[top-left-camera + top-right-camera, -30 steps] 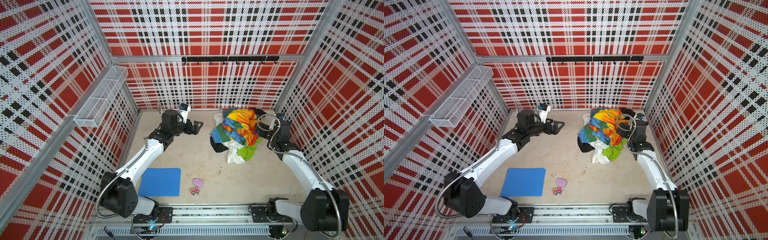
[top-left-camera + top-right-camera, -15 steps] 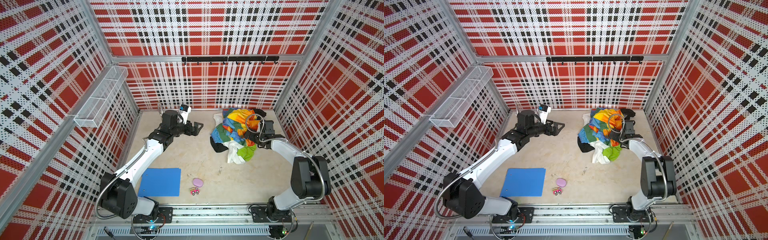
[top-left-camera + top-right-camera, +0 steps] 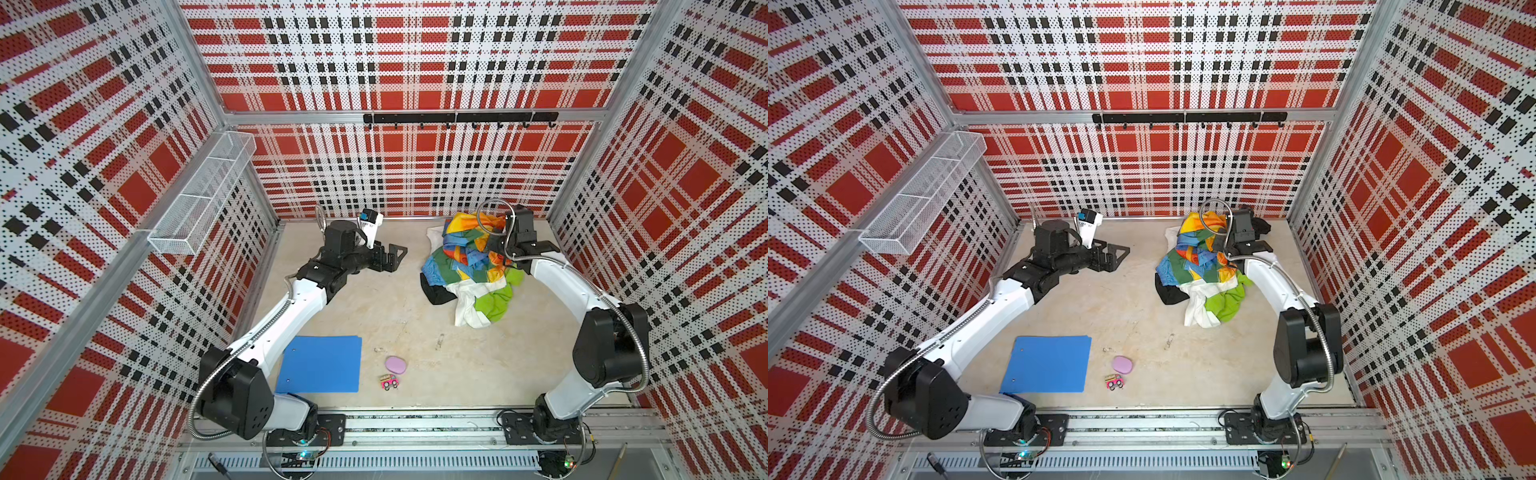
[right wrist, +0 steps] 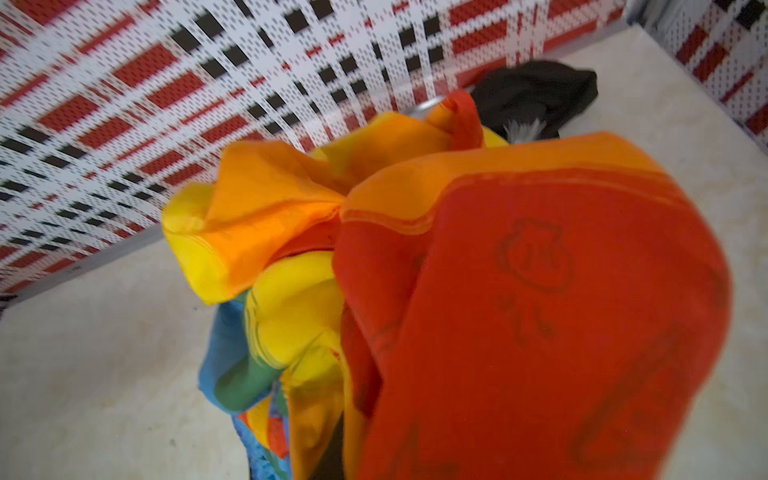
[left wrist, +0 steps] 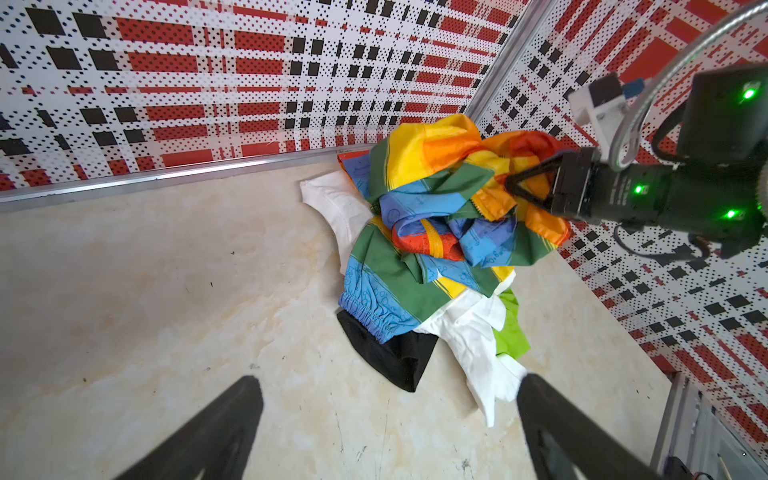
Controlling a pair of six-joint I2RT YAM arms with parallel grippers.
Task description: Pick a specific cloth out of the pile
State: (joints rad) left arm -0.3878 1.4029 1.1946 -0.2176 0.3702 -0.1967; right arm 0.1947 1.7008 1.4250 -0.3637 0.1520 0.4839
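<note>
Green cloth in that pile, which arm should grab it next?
Left, probably: the left gripper is open and free, facing the pile; the right gripper is pinching rainbow fabric, away from the green cloth.

No legible text anywhere, only unreadable prints and one tiny label.
Rainbow fabric (image 4: 540, 266) on the pile (image 3: 469, 257): the red panel carries a dark outline emblem with letter-like strokes inside, too blurred to read. Its blue panels (image 5: 376, 297) show thin line doodles, possibly characters, can't make out. White camera mount (image 3: 370, 226) on the left arm's wrist has a small blue label (image 3: 365, 216), too small to read in both top views.
</note>
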